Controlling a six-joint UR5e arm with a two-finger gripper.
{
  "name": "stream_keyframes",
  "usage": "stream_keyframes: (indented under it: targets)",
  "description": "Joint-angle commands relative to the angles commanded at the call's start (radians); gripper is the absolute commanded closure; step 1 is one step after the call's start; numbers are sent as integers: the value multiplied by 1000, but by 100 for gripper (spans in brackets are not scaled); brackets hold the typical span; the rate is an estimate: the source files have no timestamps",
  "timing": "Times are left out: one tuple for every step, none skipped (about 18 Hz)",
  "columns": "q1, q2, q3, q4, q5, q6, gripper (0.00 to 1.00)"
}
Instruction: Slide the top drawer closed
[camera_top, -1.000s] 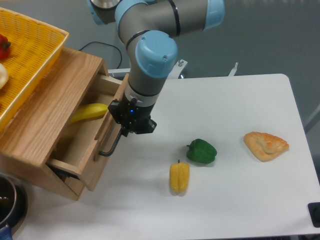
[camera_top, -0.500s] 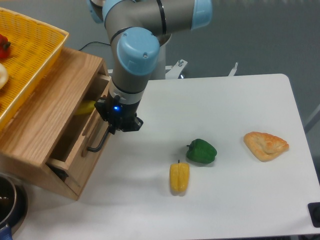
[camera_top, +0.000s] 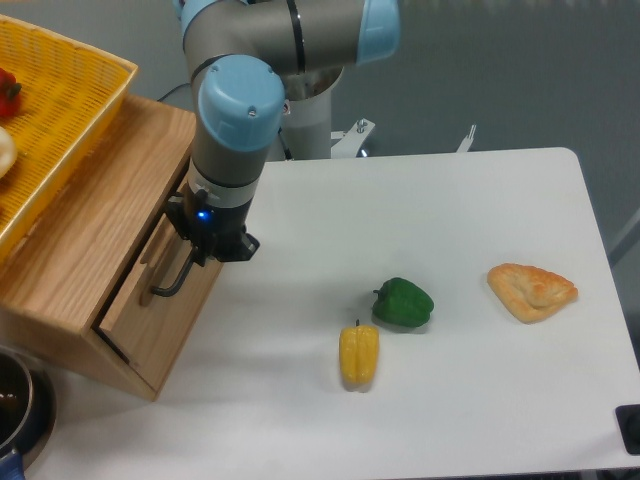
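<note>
**End effector at the drawer handle**

End effector (camera_top: 208, 250) sits against the black bar handle (camera_top: 172, 282) of the top drawer (camera_top: 160, 312); whether its fingers clasp the bar I cannot tell. That drawer's front still sticks out a little from the wooden box (camera_top: 80, 240). Out on the worktop (camera_top: 470, 220) rest a green pepper (camera_top: 403, 302) and a yellow pepper (camera_top: 359, 353).

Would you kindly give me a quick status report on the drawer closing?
Gripper at the black bar handle, finger state unclear. Top drawer nearly shut, front still sticking out a little from the wooden box. Nothing blocking; peppers and pastry well clear.
</note>
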Motion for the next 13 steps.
stream_keyframes:
  targets:
    - [-6,0,0,2,0,0,92]
    - [-12,-2,0,2,0,0,92]
    - [-14,0,0,2,0,-2,92]
    - [-14,-2,0,3,0,-5,92]
    - [-15,-2,0,3,0,-9,92]
    - [-17,-2,0,5,0,-12,92]
    - [-21,-2,0,5,0,-12,91]
    - [-26,-3,2,6,0,-12,92]
    - [-26,-5,2,6,0,-12,91]
    - [-26,-6,2,6,0,-12,91]
    - [-26,-8,2,6,-2,-12,89]
    - [-25,-11,3,9,-2,-9,85]
    - [-18,-15,8,11,-2,-6,83]
